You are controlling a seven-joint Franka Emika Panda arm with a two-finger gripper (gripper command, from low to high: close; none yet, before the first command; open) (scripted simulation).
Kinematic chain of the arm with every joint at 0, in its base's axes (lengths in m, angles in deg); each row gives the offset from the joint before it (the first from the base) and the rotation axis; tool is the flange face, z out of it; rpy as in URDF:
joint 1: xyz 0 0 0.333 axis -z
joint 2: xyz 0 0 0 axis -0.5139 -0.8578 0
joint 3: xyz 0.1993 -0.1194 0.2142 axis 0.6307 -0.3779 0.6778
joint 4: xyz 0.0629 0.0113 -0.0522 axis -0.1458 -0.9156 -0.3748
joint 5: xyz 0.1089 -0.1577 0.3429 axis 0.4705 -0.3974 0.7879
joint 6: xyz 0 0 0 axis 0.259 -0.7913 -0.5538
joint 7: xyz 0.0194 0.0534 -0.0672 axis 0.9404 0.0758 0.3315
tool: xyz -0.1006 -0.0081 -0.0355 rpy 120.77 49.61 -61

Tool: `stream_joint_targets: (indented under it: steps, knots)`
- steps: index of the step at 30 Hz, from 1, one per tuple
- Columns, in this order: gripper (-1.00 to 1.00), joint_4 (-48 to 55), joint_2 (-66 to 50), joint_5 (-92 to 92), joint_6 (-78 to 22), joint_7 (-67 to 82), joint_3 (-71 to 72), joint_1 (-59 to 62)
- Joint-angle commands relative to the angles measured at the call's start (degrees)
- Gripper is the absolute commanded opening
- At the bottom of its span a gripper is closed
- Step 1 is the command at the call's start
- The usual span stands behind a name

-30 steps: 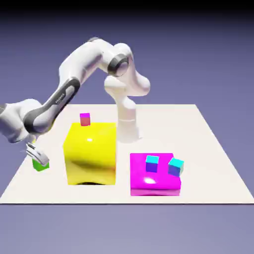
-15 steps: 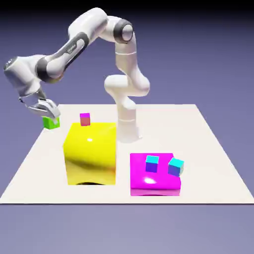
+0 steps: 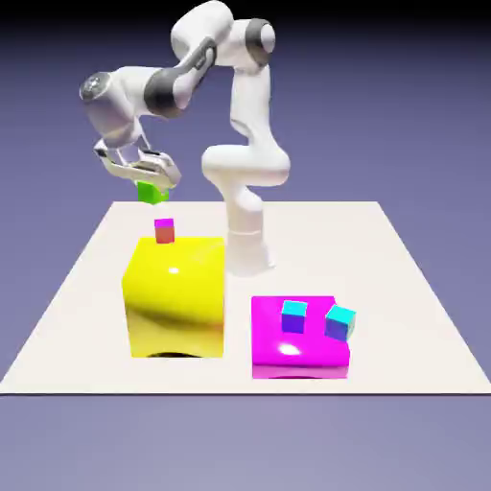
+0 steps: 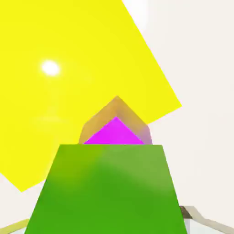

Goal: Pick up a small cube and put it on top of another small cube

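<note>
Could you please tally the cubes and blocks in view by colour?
Green cube: 1
Red-pink cube: 1
Cyan-topped cubes: 2
Yellow block: 1
Magenta block: 1
Total: 6

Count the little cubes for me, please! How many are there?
4. A green cube is up in the gripper, a red-pink cube is by the yellow block's far edge, and two cyan-topped cubes are at the magenta block.
</note>
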Motion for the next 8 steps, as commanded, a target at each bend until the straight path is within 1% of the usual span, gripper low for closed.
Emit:
stream_joint_targets:
  steps: [1,4,5,6,7,8]
  knots:
    - [-1.0,-2.1,0.2,-0.4,1.9,-0.1,-0.2,0.2]
    - [-1.0,-8.3,0.8,-1.2,7.5,-0.4,-0.8,0.7]
    - [-1.0,-8.4,0.8,-1.2,7.6,-0.4,-0.8,0.7]
    - [1.0,-8.4,0.8,-1.2,7.6,-0.4,-0.8,0.7]
    - [1.0,-8.4,0.8,-1.2,7.6,-0.4,-0.8,0.7]
    - [1.0,-6.4,0.6,-1.0,5.8,-0.3,-0.6,0.5]
